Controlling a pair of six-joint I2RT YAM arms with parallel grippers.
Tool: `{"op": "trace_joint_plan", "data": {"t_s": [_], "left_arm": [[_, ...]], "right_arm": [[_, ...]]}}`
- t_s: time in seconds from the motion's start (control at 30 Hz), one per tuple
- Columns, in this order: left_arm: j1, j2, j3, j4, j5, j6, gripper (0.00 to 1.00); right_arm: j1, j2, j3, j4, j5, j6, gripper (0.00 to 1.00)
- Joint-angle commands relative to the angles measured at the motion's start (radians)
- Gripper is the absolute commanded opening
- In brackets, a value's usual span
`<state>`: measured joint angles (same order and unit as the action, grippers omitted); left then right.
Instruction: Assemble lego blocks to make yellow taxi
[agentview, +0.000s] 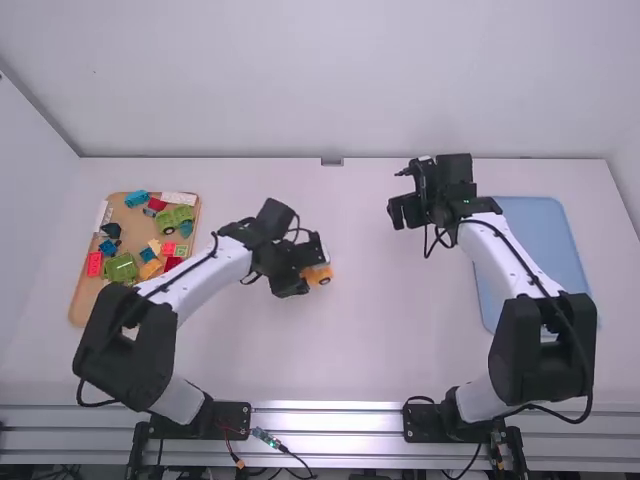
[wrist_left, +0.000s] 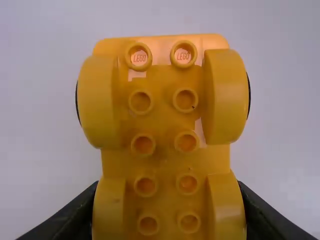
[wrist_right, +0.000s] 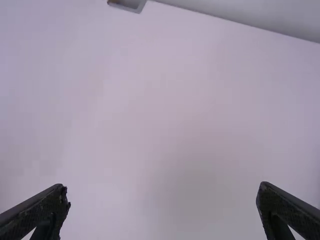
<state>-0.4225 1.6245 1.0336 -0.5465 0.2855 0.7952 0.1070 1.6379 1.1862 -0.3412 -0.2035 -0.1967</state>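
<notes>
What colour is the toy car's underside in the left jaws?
Yellow-orange underside, clearest in left wrist view.

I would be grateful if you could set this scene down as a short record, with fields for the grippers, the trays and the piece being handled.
held piece: yellow-orange wheeled block
left gripper: closed on that piece, left of the table's middle
right gripper: open and empty, fingers wide apart, near the table's far side
parts tray: tan, at the table's left
parts in it: mixed blocks, including a green one and a red one
other tray: blue, at the table's right, partly behind the right arm
</notes>
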Motion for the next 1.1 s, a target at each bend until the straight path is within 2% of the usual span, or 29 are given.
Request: {"op": "trace_joint_plan", "data": {"t_s": [0.0,0.17,0.33,0.43,0.47,0.77,0.8,0.83,0.87,0.9,0.93,0.97,1.07], "left_arm": [[-0.042,0.052,-0.014,0.018,-0.041,0.121,0.05],[-0.084,0.147,-0.023,0.103,-0.041,0.144,0.11],[-0.089,0.183,-0.019,0.101,-0.035,0.185,0.11],[-0.09,0.185,-0.024,0.109,-0.04,0.192,0.24],[-0.09,0.185,-0.026,0.109,-0.039,0.196,0.26],[-0.092,0.185,-0.117,0.186,-0.037,0.224,0.24],[-0.089,0.185,-0.129,0.207,-0.044,0.214,0.29],[-0.086,0.185,-0.134,0.213,-0.043,0.211,0.39],[-0.089,0.185,-0.14,0.231,-0.043,0.19,0.65],[-0.09,0.185,-0.14,0.233,-0.043,0.186,0.68],[-0.09,0.185,-0.142,0.243,-0.044,0.164,0.75],[-0.084,0.185,-0.141,0.251,-0.045,0.152,0.99],[-0.083,0.184,-0.121,0.241,-0.076,0.152,0.99]], "right_arm": [[-0.022,0.0,0.032,-0.012,-0.006,-0.018,0.99],[-0.069,-0.002,0.032,-0.016,-0.011,-0.017,0.99],[-0.098,-0.007,0.032,-0.027,-0.092,-0.049,0.99],[-0.116,-0.007,0.031,-0.037,-0.178,-0.099,0.99],[-0.117,-0.007,0.031,-0.037,-0.185,-0.1,0.99],[-0.124,-0.007,0.031,-0.042,-0.2,-0.1,0.99],[-0.121,-0.007,0.031,-0.042,-0.2,-0.101,0.99],[-0.116,-0.007,0.031,-0.042,-0.2,-0.1,0.99],[-0.112,-0.007,0.031,-0.041,-0.198,-0.1,0.99],[-0.112,-0.007,0.031,-0.041,-0.196,-0.1,0.99],[-0.112,-0.007,0.031,-0.042,-0.193,-0.1,0.99],[-0.112,-0.007,0.031,-0.042,-0.193,-0.1,0.99],[-0.112,-0.007,0.031,-0.042,-0.194,-0.1,0.99]]}}
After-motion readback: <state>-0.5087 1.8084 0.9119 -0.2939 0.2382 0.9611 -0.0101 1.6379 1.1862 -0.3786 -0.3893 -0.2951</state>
